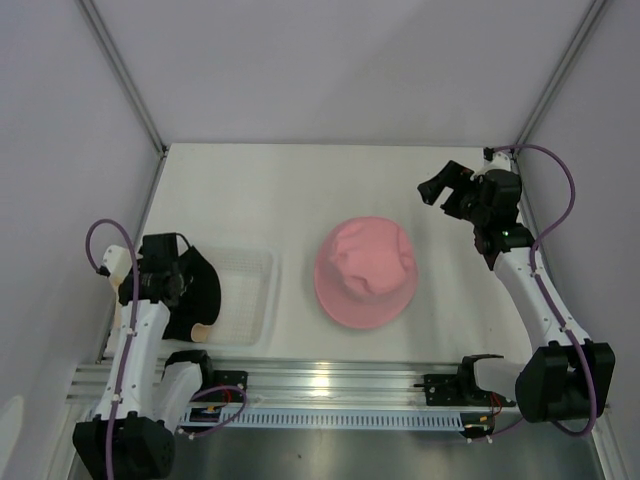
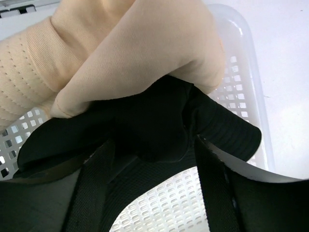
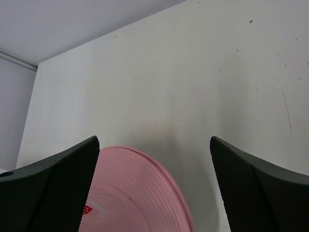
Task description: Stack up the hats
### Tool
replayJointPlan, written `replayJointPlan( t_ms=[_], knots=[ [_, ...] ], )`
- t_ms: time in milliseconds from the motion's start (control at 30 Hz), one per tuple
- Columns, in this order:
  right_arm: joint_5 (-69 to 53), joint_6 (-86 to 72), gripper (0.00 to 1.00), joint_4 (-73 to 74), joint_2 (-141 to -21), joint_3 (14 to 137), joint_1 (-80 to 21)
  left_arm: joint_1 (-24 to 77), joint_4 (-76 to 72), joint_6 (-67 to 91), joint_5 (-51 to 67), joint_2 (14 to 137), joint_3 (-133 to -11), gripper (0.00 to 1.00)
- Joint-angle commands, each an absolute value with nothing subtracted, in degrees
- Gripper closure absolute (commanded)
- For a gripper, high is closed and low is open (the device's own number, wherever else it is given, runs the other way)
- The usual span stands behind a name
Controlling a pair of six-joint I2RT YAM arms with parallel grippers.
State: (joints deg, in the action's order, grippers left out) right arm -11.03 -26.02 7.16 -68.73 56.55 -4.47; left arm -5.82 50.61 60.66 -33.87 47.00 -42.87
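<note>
Picking step, as I read it: left gripper [image 2: 154, 145] is down in the tray [image 2: 247, 53] at near left, jaws standing apart either side of a bunched fold of the black hat [image 2: 145, 116]. Can't tell whether the jaws bite the cloth or just bracket it. Beige hat [image 2: 135, 43] lies crumpled just beside it, overlapping the black one's near edge. Both are in the tray.

Mid-table: pink hat [image 1: 365, 272], crown up, brim flat on the table [image 1: 250, 190], well apart from the tray. I take it as the stack base, so two hats are not yet stacked.

Far right: right gripper [image 1: 443, 193] hangs above the table beyond the pink hat, jaws wide, nothing between them.

Next move, my call: get a firm pinch on the black fold only and lift clear of the tray wall. Check beige doesn't drag up with it, then carry right and drop it crown-up over pink. Soft cloth, so I expect sag and a skewed landing.

Views: left wrist alone shows the fold between the jaws and the beige overlap. From the top the left arm [image 1: 140, 330] covers most of that, and beige is just a sliver at the tray's near edge. Top alone shows the tray-to-pink gap. Right wrist shows only the pink brim's edge and bare table.
</note>
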Motion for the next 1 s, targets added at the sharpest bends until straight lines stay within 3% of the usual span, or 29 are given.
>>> replayJointPlan(
  t_ms=[0, 67, 100, 167, 200, 267, 367, 467, 700, 967],
  knots=[
    [-11.51, -26.72, 0.01, 5.54, -66.71, 58.18, -4.04, -7.12, 47.55, 63.98, -32.87, 47.37, -41.84, 0.31],
    [-11.95, -26.89, 0.01, 5.36, -66.45, 58.45, -4.04, -7.47, 47.29, 64.42, -32.96, 46.94, -40.70, 0.37],
    [-12.04, -27.07, 0.00, 5.36, -66.18, 58.53, -4.04, -7.64, 47.37, 64.68, -32.87, 46.76, -40.26, 0.48],
    [-12.13, -27.25, 0.00, 5.45, -65.92, 58.62, -4.04, -8.43, 46.33, 64.08, -32.35, 45.89, -39.99, 0.57],
    [-12.13, -27.25, 0.01, 5.54, -65.74, 58.62, -4.04, -8.79, 46.06, 63.90, -32.08, 45.53, -38.77, 0.67],
    [-12.22, -27.33, 0.01, 5.54, -65.39, 58.89, -4.04, -10.10, 44.48, 62.24, -30.51, 44.66, -38.32, 0.70],
    [-15.71, -24.45, 0.01, 5.54, -65.04, 60.72, -4.04, -11.16, 43.42, 59.08, -24.46, 42.99, -38.49, 0.78],
    [-18.97, -22.16, 0.01, 6.15, -64.60, 64.93, -4.13, -11.16, 37.64, 52.59, -11.76, 38.33, -40.87, 0.98],
    [-32.59, -24.96, 0.00, -5.33, -62.58, 66.62, -5.27, -9.59, 31.28, 41.76, 15.68, 36.12, -54.55, 0.99],
    [-38.50, -31.27, 0.01, -7.64, -68.46, 72.95, -13.87, 7.45, 25.51, 39.37, 17.40, 40.60, -61.35, 0.99]
  ],
)
